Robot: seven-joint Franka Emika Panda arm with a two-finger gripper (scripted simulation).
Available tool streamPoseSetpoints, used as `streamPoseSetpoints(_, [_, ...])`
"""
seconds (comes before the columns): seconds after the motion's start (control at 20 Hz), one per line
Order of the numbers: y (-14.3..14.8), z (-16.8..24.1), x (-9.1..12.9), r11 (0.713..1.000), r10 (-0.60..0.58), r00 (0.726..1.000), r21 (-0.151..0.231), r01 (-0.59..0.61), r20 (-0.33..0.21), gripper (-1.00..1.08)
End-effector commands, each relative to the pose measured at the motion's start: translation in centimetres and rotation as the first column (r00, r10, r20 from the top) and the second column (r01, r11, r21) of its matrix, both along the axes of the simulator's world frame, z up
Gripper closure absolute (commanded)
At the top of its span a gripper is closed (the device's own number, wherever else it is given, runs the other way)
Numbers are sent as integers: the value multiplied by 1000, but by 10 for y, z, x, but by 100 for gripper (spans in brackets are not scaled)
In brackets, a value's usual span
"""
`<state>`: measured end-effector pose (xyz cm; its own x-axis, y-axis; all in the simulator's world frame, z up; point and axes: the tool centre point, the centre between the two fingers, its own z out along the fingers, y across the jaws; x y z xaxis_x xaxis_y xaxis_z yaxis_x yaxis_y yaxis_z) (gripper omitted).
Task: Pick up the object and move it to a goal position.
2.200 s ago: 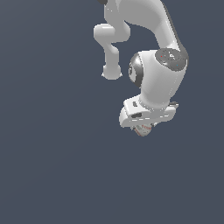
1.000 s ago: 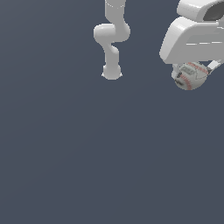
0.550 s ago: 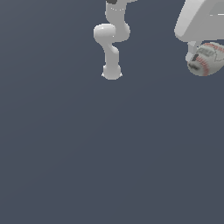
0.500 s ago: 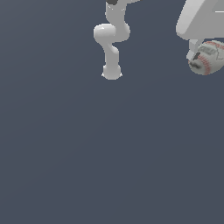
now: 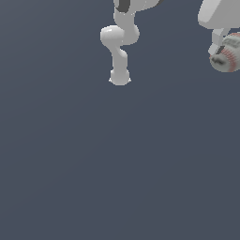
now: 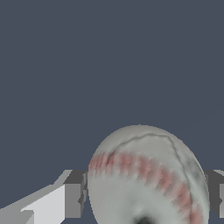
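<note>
The white robot arm's gripper (image 5: 224,50) is clamping the small off-white baseball with red stitched seams (image 5: 228,53) aloft at the exterior view's upper right, pickup apparently done, with no goal marker visible.

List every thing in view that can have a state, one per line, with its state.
baseball: held between the gripper's fingers, lifted off the floor, red seams visible.
gripper: shut on the baseball, raised near the exterior view's right edge.
fingers: one pad on each side of the ball, pressed against it.
arm base: standing on the grey floor, upright.
</note>
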<state>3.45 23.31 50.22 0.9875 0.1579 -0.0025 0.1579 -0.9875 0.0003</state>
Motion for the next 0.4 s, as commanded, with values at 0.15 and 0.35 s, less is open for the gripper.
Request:
streamPoseSetpoints(0.15, [1,5,0,1000,0,1000,1,0,2,108])
streamPoseSetpoints(0.35, [1,5,0,1000,0,1000,1,0,2,108])
